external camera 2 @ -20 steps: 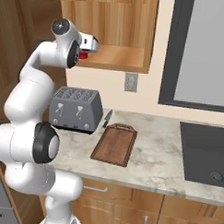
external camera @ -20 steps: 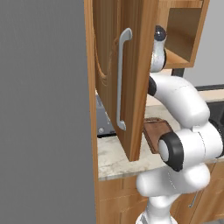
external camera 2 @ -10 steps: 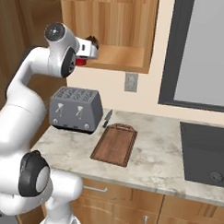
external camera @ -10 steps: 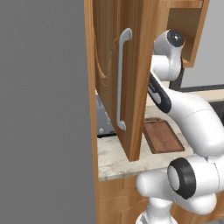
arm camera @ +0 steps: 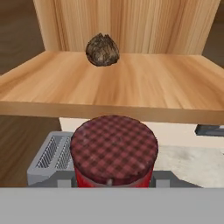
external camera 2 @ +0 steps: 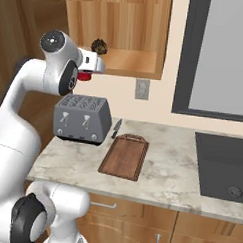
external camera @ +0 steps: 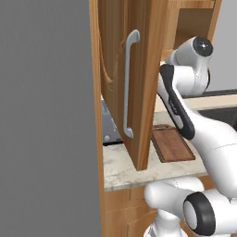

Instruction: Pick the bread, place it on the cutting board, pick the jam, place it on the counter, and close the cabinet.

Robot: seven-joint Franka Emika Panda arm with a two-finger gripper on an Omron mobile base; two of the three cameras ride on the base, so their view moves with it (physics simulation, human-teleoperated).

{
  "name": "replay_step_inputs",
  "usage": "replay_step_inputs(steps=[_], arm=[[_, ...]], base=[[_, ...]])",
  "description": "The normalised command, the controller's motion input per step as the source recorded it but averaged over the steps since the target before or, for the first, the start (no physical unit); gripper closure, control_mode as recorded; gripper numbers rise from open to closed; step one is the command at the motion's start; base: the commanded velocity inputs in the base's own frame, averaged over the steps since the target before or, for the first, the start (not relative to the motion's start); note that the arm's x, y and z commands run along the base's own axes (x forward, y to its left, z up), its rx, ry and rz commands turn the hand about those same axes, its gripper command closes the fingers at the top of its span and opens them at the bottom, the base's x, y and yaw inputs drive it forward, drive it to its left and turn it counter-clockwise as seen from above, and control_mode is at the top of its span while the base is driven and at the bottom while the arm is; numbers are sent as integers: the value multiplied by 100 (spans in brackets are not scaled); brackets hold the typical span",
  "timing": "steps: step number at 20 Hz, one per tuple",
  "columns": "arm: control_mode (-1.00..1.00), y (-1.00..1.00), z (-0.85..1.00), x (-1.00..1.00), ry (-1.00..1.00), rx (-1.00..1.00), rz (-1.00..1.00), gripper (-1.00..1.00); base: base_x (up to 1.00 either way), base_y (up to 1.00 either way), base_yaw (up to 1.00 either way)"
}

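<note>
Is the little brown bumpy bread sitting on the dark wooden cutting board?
No, the small dark brown bread sits on the shelf of the light wooden cabinet, while the reddish-brown cutting board lies bare on the counter below.

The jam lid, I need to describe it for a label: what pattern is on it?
A dark red and black plaid check, clearest in the hand view on the jam.

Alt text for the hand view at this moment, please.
A red jam jar with a dark plaid lid sits close in front of the camera, just below the cabinet shelf's front edge. The bread rests at the back of that shelf; a grey toaster stands below.
</note>
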Motion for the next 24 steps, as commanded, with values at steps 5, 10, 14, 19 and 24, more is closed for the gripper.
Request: replay_step_inputs(steps=[5, 10, 14, 19, 24], arm=[[-100, -9, -10, -35, 1, 0, 0, 100], [-100, -34, -26, -10, 0, 0, 0, 100], [-100, -54, -30, 0, 0, 0, 0, 100], [-100, -60, -33, 0, 0, 0, 0, 100], [-100, -61, -32, 0, 2, 0, 0, 100]], base=[[0, 0, 0], [0, 0, 0], [0, 0, 0], [0, 0, 0], [0, 0, 0]])
